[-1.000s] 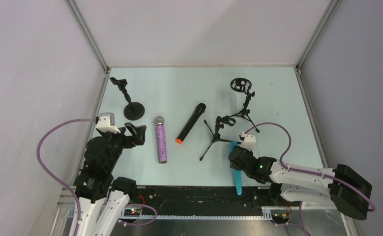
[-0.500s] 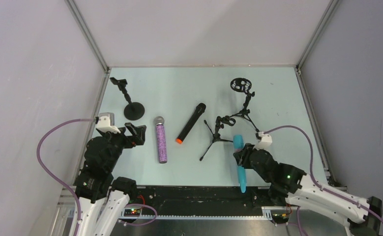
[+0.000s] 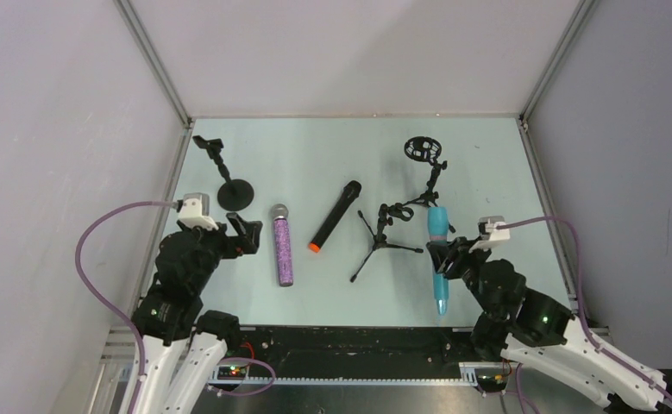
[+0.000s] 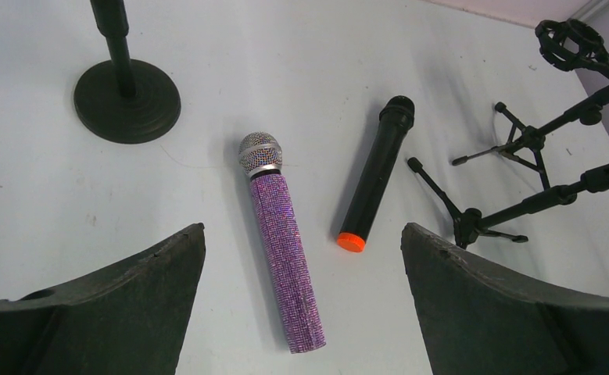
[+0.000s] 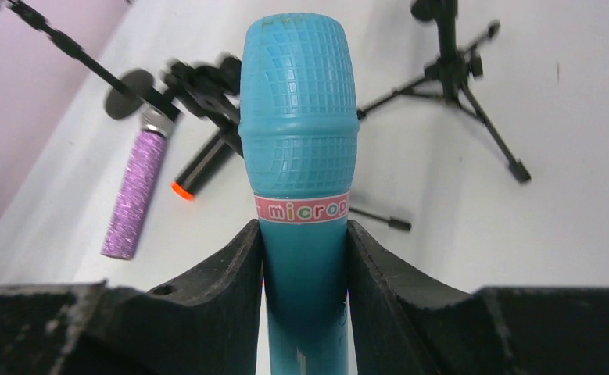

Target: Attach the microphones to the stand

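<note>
My right gripper (image 3: 442,260) (image 5: 303,238) is shut on the handle of the turquoise-blue microphone (image 3: 437,226) (image 5: 299,117), held above the table with its head pointing away, next to the tripod stand with the ring mount (image 3: 424,172) (image 5: 449,55). The purple glitter microphone (image 3: 283,246) (image 4: 281,250) and the black microphone with the orange end (image 3: 334,216) (image 4: 375,176) lie flat on the table. My left gripper (image 3: 244,235) (image 4: 302,230) is open, just near-left of the purple microphone, with nothing between its fingers.
A round-base stand (image 3: 235,191) (image 4: 127,98) is at the back left. A second tripod stand (image 3: 379,237) (image 4: 520,211) leans low between the black microphone and the ring-mount stand. Enclosure walls close the table's sides and back.
My right arm has swung right and away from the near edge, carrying the turquoise microphone up beside the ring-mount tripod. The left arm has shifted slightly.
</note>
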Tool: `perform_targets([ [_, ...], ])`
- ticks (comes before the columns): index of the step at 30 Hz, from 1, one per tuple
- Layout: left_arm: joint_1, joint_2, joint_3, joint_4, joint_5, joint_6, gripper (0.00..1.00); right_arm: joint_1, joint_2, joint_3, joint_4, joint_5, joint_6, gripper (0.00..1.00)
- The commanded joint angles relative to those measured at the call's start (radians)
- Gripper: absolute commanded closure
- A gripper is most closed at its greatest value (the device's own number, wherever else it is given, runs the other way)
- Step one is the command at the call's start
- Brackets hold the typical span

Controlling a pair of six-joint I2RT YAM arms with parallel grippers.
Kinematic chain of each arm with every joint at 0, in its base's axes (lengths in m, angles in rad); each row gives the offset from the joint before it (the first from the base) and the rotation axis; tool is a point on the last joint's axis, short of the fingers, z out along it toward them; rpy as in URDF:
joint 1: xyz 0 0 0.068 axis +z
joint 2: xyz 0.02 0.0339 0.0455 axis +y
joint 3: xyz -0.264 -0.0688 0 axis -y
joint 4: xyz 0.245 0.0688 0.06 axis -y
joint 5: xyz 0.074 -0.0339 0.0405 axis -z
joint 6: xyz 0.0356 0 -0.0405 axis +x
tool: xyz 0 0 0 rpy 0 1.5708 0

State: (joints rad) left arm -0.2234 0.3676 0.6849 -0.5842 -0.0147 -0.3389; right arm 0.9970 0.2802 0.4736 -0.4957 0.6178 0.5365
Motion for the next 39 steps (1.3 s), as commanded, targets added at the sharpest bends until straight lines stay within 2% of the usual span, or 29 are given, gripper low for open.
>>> perform_targets([
  [1, -0.004, 0.022, 0.004, 0.046, 0.047, 0.02, 0.02, -0.006, -0.008, 0.103, 0.148, 0.001, -0.197, 1.0],
  [10, -0.005, 0.106, 0.014, 0.06, 0.156, 0.008, 0.02, -0.008, 0.054, 0.145, 0.381, -0.161, -0.272, 1.0],
  [18, -0.017, 0.199, 0.048, 0.064, 0.304, -0.059, 0.02, -0.009, 0.253, 0.216, 0.464, -0.424, -0.246, 1.0],
  [23, -0.092, 0.236, 0.058, 0.103, 0.336, -0.124, 0.02, -0.009, 0.373, 0.226, 0.564, -0.531, -0.175, 1.0],
  [30, -0.255, 0.277, 0.035, 0.288, 0.377, -0.263, 0.02, -0.011, 0.439, 0.226, 0.675, -0.517, -0.089, 1.0],
  [37, -0.403, 0.307, -0.038, 0.731, 0.439, -0.427, 0.02, -0.026, 0.436, 0.226, 0.723, -0.426, 0.018, 1.0],
  [39, -0.467, 0.337, -0.012, 0.766, 0.419, -0.413, 0.02, -0.034, 0.435, 0.226, 0.742, -0.418, 0.05, 1.0],
])
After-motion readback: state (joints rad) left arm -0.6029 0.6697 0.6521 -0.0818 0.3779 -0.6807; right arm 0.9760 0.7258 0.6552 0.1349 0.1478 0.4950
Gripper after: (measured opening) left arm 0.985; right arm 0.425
